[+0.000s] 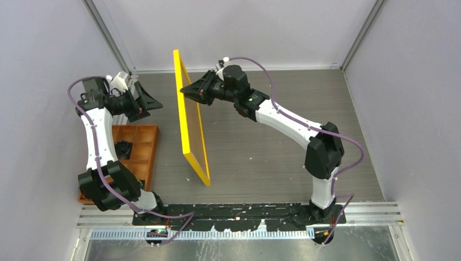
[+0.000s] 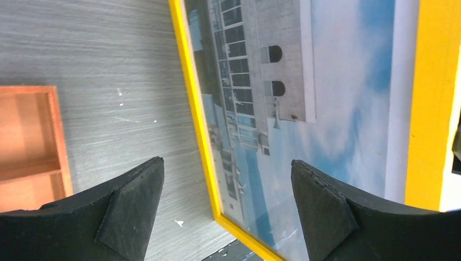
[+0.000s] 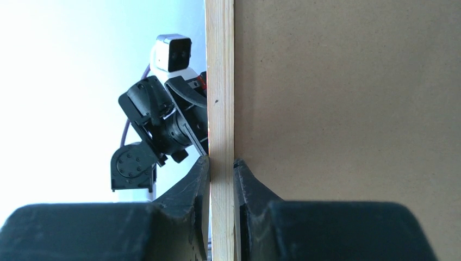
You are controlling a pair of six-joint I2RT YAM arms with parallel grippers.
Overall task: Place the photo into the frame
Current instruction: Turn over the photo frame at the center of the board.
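I judge the main job as good as done: through the left wrist view I see the photo [image 2: 304, 109], white building against blue sky, sitting behind the pane inside the yellow border of the frame [image 1: 191, 117]; from the right wrist view the brown backing board [image 3: 348, 109] covers the frame's rear, with the pale wood edge [image 3: 220, 81] beside it; whether that board is fastened I cannot tell. The frame stands nearly upright on edge over the desk [image 1: 261, 152], leaning a little; whether its lower edge touches the desk I cannot tell. The right claw [image 3: 222, 166] is clamped on the frame's upper edge towards its far end, one finger on the outer side of the rim and one on its inner side; that grip looks to be what keeps it up. The left claw [image 1: 151, 104] hangs on the frame's front side, well apart from it, jaws spread wide and holding nothing. What I reckon is left: lay the frame flat, then let go. On the frame's front side sits an orange compartment tray [image 1: 154, 142] with something dark in one compartment; a fall that way could catch the tray's rim; on the frame's back side the right arm itself is in the way.
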